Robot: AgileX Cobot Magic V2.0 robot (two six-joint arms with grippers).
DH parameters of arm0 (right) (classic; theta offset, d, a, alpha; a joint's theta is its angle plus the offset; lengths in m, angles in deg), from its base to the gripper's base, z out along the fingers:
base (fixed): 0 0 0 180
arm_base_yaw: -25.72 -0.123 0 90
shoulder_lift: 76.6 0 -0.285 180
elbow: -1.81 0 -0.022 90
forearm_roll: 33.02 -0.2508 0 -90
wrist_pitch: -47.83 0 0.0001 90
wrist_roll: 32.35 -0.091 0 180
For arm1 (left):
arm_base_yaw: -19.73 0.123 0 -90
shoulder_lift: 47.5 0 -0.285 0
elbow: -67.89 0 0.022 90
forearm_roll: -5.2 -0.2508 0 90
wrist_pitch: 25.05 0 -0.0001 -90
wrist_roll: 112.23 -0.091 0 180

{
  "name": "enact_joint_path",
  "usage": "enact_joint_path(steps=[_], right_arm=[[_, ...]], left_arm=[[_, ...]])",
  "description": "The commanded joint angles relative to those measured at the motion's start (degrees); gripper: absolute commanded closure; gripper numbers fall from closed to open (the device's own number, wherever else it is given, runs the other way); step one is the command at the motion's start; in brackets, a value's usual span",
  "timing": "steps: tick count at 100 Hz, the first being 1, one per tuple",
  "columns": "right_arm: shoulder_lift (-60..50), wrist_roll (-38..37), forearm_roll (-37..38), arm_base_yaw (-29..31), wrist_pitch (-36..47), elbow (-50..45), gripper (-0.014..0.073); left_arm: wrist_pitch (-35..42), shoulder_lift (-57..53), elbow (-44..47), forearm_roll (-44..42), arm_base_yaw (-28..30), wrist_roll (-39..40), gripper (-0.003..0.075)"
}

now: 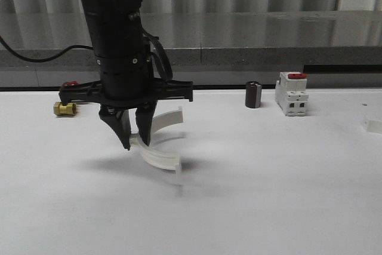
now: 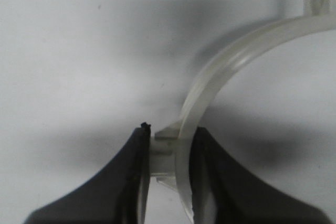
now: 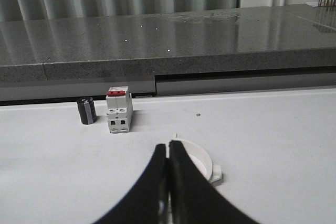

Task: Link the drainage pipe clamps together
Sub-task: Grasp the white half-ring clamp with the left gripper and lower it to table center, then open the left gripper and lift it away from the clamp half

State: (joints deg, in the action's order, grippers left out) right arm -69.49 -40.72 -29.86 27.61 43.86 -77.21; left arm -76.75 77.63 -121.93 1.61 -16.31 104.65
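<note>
The left gripper (image 1: 135,141) is clenched on one white clamp half (image 1: 160,141), lifted just above the table (image 1: 268,195). The right gripper (image 3: 168,153) is pressed closed (nothing between), the other half (image 3: 202,163) lying behind it.

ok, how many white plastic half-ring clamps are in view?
2. The held white half-ring is pinched in the left gripper, left-centre over the table; the loose white half-ring lies near its right edge, just beyond the shut right gripper.
</note>
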Motion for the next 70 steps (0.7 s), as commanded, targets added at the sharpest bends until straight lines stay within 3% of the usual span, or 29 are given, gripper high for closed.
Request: enact_joint_path(steps=[1,10,22,32,54,70], right_arm=[[-1.07,0.25,0.19,0.14,4.8,1.22,0.0662],[-1.07,0.25,0.19,0.14,4.8,1.22,0.0662],[-1.07,0.25,0.19,0.14,4.8,1.22,0.0662],[-1.07,0.25,0.19,0.14,4.8,1.22,0.0662],[-1.07,0.25,0.19,0.14,4.8,1.22,0.0662],[-1.07,0.25,0.19,0.14,4.8,1.22,0.0662]], left_arm=[[0.63,-3.05,-1.93,-0.5,-0.39,0.86,0.0609],[0.63,-3.05,-1.93,-0.5,-0.39,0.86,0.0528],[0.88,-3.05,-1.93,-0.5,-0.5,0.86,0.0308],[1.09,-3.05,-2.06,-0.72,-0.5,0.86,0.0187],[4.17,-6.36,-2.19,-4.27,-0.5,0.86,0.019],[5.79,-11.74,-2.19,-8.17,-0.33,-2.71,0.0302]])
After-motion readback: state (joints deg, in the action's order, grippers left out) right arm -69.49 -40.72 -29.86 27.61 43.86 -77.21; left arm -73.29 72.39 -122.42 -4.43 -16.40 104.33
